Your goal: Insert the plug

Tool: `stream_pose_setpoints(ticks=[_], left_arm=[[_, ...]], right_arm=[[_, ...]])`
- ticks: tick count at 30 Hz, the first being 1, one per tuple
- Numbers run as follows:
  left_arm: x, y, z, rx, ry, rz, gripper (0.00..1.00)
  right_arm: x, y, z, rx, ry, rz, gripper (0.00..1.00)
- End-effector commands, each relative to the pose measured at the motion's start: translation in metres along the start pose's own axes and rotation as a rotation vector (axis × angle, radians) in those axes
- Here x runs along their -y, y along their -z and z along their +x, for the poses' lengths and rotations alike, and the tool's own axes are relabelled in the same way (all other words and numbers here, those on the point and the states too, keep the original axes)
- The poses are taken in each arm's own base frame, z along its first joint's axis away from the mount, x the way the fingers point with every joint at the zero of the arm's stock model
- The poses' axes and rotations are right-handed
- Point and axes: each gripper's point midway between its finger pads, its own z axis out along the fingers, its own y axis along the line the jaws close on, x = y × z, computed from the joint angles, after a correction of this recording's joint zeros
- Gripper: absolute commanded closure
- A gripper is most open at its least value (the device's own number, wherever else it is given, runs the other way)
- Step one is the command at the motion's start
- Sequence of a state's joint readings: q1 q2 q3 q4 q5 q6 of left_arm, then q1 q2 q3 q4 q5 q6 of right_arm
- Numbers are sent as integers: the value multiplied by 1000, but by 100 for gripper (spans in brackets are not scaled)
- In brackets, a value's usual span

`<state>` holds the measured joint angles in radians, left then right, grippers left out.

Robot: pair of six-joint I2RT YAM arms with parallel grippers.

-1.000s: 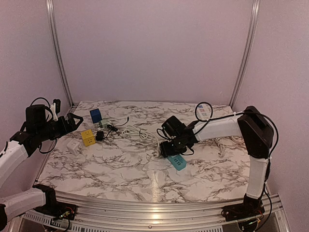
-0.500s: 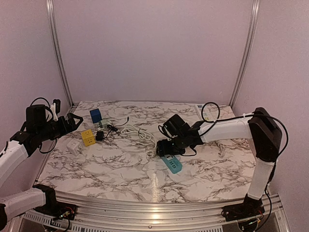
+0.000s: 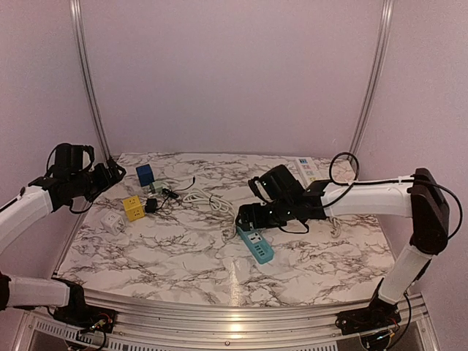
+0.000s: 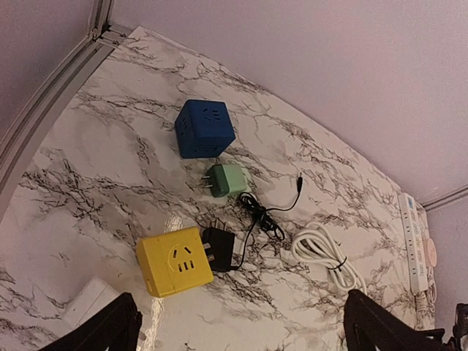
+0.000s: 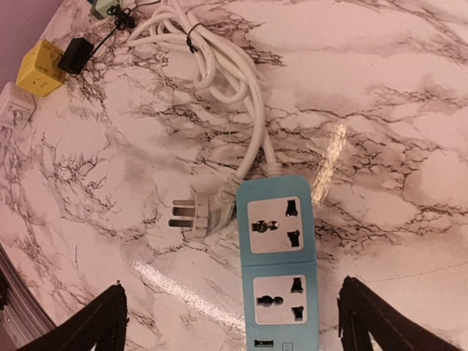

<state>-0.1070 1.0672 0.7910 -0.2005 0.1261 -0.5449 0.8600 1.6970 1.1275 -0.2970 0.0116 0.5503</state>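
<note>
Both claws spread, neither holding anything.

Right gripper (image 3: 245,217) hovers above the far-left end of the teal strip (image 3: 256,245), mid-table. In the wrist view its fingers (image 5: 91,325) sit wide apart at the frame edges, clear of everything.

Plug (image 5: 191,218): white, three pins, lying flat on the table (image 3: 146,256) just beside the strip's cord end, with the pins pointing away from the strip. Can't tell if its body touches the strip's corner. It's not inserted. The two sockets in view face up.

White cord (image 5: 219,66) runs from that end of the strip to a tied coil further left and far.

Left gripper (image 3: 115,175) is raised over the far-left corner, apart from the objects under it:
- blue cube (image 4: 205,129), farthest back
- green adapter (image 4: 227,180), just near of the blue cube, prongs to the left
- yellow cube (image 4: 174,260), with a black adapter (image 4: 219,248) against its right side and a thin black lead trailing off
- white cube (image 4: 88,300), near-left of the yellow one, partly hidden by a finger

White strip (image 3: 307,170) lies at the far-right edge of the table.
</note>
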Motion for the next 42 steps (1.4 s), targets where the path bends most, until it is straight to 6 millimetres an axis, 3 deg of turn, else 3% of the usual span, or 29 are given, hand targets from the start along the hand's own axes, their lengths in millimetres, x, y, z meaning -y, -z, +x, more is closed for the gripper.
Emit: stream_pose_setpoints(ticks=[1, 7, 11, 20, 42], left_arm=[[9, -27, -38, 64, 1, -100, 1], [21, -89, -42, -27, -55, -173, 1], [29, -122, -45, -44, -117, -238, 1], [4, -182, -47, -124, -249, -513, 1], [-26, -240, -23, -215, -301, -602, 1]], right_arm=[[8, 19, -15, 104, 12, 47, 2], [34, 32, -6, 130, -71, 70, 2], [44, 41, -2, 147, -144, -21, 2], [53, 52, 5, 177, -149, -26, 1], [43, 60, 8, 173, -113, -83, 1]])
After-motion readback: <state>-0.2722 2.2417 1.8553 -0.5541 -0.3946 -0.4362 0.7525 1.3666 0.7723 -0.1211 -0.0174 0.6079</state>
